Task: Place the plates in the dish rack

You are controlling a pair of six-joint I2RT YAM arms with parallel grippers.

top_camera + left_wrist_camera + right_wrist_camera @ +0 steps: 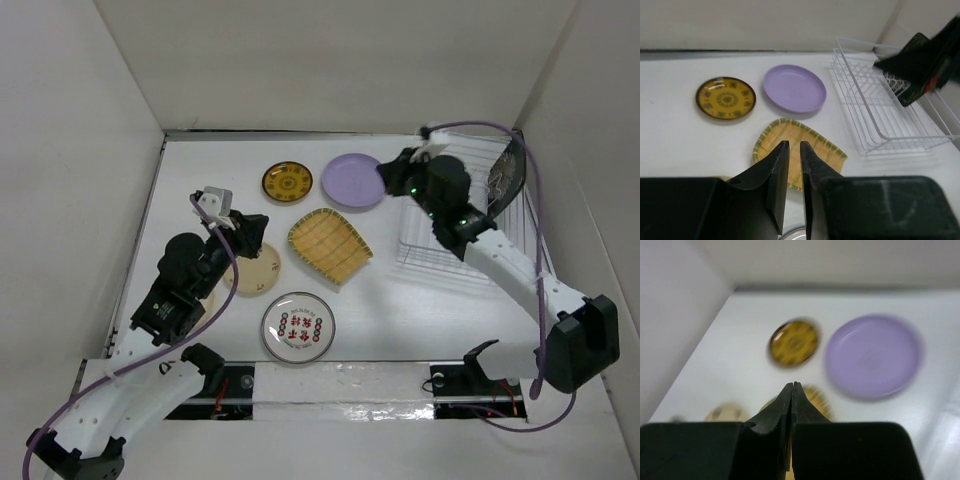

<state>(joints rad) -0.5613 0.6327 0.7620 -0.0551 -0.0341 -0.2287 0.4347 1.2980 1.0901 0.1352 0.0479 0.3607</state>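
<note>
Five plates lie flat on the white table: brown-and-yellow patterned (287,182), lavender (352,180), yellow ribbed (330,246), cream with floral specks (262,275) and white with red characters (297,327). A cream edge (208,298), perhaps the plain cream plate, peeks from under my left arm. The white wire dish rack (440,250) stands at the right with a dark plate upright in its right end. My left gripper (264,222) hovers over the floral plate's far edge, slightly open and empty (794,144). My right gripper (383,172) is shut and empty above the lavender plate's right rim (794,385).
White walls enclose the table on the left, back and right. My right arm (925,60) reaches over the rack (890,120). In the left wrist view the lavender plate (795,88), the patterned plate (725,97) and the ribbed plate (825,152) lie ahead.
</note>
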